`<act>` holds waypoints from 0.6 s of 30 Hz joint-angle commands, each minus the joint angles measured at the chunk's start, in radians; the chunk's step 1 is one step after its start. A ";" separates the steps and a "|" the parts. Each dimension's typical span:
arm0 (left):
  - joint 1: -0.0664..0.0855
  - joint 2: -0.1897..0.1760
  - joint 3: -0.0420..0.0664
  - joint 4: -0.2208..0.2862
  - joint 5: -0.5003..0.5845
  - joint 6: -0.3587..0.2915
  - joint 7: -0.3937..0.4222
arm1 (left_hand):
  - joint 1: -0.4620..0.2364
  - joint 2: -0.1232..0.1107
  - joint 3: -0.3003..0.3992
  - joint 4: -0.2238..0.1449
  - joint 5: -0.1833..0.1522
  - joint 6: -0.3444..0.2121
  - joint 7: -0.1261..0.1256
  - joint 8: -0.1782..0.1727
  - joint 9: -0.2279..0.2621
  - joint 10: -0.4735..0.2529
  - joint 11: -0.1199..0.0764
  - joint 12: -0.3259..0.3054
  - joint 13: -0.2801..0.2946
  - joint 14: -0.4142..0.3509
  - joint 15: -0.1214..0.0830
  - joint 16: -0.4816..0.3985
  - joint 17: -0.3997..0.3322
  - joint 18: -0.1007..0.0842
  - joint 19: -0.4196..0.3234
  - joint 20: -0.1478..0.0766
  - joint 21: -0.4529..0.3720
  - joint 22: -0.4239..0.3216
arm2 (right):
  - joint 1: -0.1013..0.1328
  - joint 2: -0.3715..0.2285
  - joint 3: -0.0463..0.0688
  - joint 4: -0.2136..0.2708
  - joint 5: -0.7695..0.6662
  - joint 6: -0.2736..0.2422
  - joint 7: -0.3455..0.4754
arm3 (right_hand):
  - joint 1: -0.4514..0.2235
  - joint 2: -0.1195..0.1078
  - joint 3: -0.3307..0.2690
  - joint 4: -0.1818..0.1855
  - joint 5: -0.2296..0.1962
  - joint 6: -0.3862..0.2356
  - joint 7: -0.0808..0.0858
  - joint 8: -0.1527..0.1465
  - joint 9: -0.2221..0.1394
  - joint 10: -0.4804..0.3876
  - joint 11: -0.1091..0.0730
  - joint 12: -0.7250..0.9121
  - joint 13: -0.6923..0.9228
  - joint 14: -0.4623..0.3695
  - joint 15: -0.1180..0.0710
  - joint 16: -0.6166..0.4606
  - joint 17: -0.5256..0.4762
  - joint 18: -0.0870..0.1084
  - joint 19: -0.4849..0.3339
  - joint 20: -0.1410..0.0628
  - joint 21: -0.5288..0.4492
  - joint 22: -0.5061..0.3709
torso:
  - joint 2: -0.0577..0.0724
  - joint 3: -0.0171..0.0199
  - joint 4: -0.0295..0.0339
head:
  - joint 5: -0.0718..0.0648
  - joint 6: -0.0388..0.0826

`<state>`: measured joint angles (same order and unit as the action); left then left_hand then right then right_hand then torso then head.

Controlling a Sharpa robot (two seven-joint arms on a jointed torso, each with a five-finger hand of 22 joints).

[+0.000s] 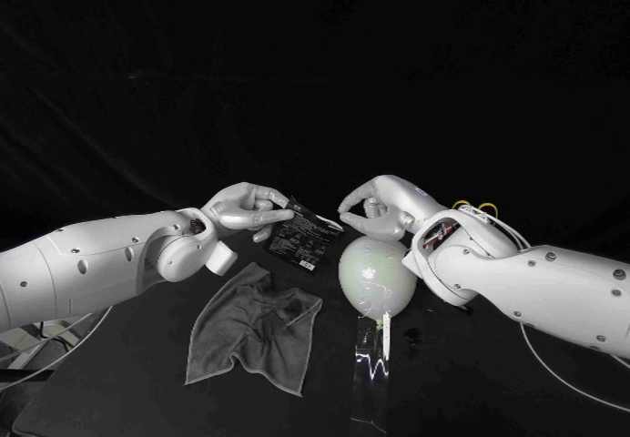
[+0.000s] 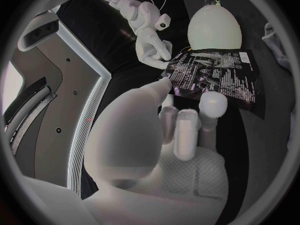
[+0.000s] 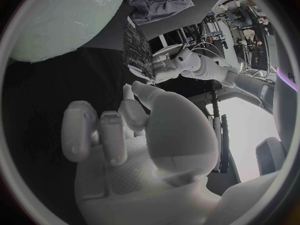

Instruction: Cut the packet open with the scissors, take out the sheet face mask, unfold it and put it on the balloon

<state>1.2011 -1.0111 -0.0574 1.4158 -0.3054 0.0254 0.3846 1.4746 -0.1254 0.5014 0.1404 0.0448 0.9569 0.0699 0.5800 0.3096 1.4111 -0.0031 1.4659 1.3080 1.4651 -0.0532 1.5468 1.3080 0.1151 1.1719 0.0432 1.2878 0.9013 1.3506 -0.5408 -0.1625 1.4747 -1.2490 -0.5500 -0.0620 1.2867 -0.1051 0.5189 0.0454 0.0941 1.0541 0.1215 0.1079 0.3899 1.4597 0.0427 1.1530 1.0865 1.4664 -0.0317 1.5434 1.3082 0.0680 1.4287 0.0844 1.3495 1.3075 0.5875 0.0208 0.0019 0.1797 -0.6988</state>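
Note:
A black printed packet [image 1: 305, 237] hangs in the air between my two hands, above the table. My left hand [image 1: 246, 209] grips its left edge between thumb and fingers; the left wrist view shows those fingertips [image 2: 212, 104] on the packet [image 2: 215, 75]. My right hand [image 1: 374, 205] is near, but does not hold, the packet's upper right corner, and the left wrist view shows the right hand [image 2: 150, 37] near that corner. A pale balloon [image 1: 378, 273] stands just below my right hand, beside the packet [image 3: 139, 50]. The balloon [image 3: 62, 20] also appears in the right wrist view, beyond my right hand [image 3: 144, 135].
A crumpled grey cloth [image 1: 252, 332] lies on the black table in front of my left arm. A clear strip [image 1: 371, 369] runs from under the balloon toward the front edge. A small dark object [image 1: 413, 339] sits to its right.

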 commanded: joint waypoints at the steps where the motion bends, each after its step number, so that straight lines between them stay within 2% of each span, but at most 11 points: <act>1: 0.001 0.001 0.001 0.006 -0.006 -0.003 0.019 | -0.012 -0.002 0.010 -0.001 0.003 0.001 0.005 0.004 0.070 -0.005 0.004 -0.002 0.004 0.077 -0.003 0.001 0.177 0.018 0.004 0.002 0.003 0.001 | -0.001 0.005 0.001 -0.003 -0.022 0.006 -0.002 | -0.009 -0.002 -0.004 -0.005 -0.014 -0.003 0.005 0.004 0.002 0.064 0.000 0.320 0.405 0.089 0.009 0.007 0.187 -0.015 0.008 0.002 0.005 0.158 | 0.001 0.0001 -0.0007 | 0.000 -0.001; 7: 0.001 0.003 0.001 0.009 -0.007 -0.005 0.019 | -0.012 -0.002 0.010 -0.001 0.003 0.001 0.005 0.004 0.070 -0.005 0.004 -0.002 0.004 0.077 -0.003 0.001 0.177 0.018 0.004 0.002 0.003 0.001 | -0.003 0.010 0.001 -0.006 -0.021 0.017 0.000 | -0.009 -0.002 -0.004 -0.006 -0.020 -0.003 0.005 0.005 0.002 0.066 0.000 0.325 0.410 0.089 0.009 0.008 0.189 -0.015 0.008 0.002 0.005 0.158 | 0.000 0.0000 0.0011 | -0.001 -0.003; 18: 0.001 0.004 0.001 0.011 -0.008 -0.009 0.018 | -0.014 -0.003 0.014 -0.003 0.003 0.000 0.005 0.004 0.071 -0.005 0.005 -0.002 0.004 0.076 -0.003 0.000 0.176 0.017 0.005 0.002 0.005 0.003 | -0.006 0.010 0.000 0.007 -0.020 0.026 0.002 | -0.010 -0.004 -0.005 -0.007 -0.025 -0.001 0.005 0.005 0.003 0.067 0.000 0.328 0.412 0.089 0.009 0.008 0.190 -0.015 0.009 0.002 0.007 0.159 | -0.001 -0.0002 -0.0003 | 0.002 -0.006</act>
<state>1.2010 -1.0091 -0.0575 1.4238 -0.3115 0.0197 0.3865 1.4679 -0.1321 0.5110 0.1363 0.0446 0.9550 0.0683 0.5793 0.3099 1.4095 -0.0016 1.4657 1.3080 1.4651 -0.0530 1.5439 1.3080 0.1148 1.1719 0.0432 1.2878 0.9036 1.3452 -0.5316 -0.1627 1.4797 -1.2548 -0.5393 -0.0627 1.2867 -0.1051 0.5161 0.0427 0.0730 1.0541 0.1212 0.1079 0.3917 1.4581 0.0408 1.1611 1.0865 1.4647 -0.0300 1.5473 1.3075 0.0682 1.4322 0.0883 1.3494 1.3081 0.5872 0.0208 0.0022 0.1804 -0.7031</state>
